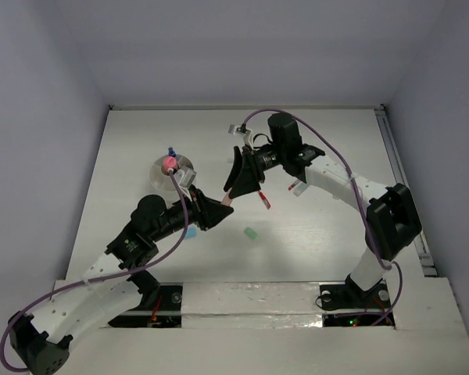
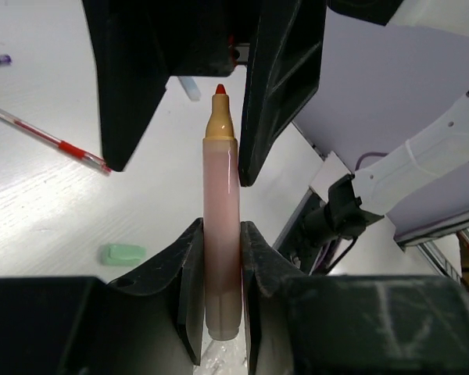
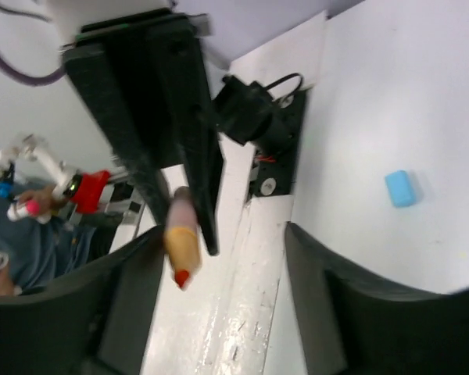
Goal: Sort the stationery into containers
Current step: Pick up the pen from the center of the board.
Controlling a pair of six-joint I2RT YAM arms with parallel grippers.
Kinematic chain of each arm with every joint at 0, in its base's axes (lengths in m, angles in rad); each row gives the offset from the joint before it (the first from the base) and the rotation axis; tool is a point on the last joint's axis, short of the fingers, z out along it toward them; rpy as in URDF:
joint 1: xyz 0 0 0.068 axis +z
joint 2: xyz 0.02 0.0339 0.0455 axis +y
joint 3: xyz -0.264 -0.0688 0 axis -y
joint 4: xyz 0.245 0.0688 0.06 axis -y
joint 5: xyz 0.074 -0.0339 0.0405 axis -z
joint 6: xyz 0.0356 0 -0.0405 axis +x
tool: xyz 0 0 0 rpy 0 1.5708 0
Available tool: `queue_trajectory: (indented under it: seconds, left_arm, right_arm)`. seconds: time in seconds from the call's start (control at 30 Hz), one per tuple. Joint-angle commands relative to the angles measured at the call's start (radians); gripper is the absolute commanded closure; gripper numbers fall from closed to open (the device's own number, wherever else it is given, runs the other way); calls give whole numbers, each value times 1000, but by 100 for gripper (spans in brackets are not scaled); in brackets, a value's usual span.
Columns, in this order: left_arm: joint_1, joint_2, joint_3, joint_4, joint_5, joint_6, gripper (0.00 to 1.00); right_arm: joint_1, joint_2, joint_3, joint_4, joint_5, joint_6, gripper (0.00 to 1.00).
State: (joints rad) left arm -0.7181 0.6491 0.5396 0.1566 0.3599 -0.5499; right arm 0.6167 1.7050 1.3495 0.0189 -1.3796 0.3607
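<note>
Left gripper (image 2: 221,234) pinches the marker (image 2: 220,187) low on its barrel, red tip pointing away, lifted off the table; the right gripper (image 2: 181,173) stands wide around that tip, seemingly touching nothing. This looks like a pass between arms: the left should grip firmly, the right should back straight off, and then the marker goes to the clear round dish (image 1: 155,176) just beyond the left wrist; both arms reach inward, wrists facing mid-table.

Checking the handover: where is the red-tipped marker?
The marker is mid-table in the top view, clamped by the left gripper, tip inside the open right gripper.
</note>
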Motion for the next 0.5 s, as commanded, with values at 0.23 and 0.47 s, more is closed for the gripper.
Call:
queue_trajectory:
  seconds: [0.23, 0.47]
  left_arm:
    - [-3, -157, 62, -103, -271, 51, 100]
    - [-3, -166, 59, -97, -271, 61, 100]
  right_arm:
    - [-67, -70, -99, 91, 189, -13, 30]
    - [-86, -2, 12, -166, 674, -207, 100]
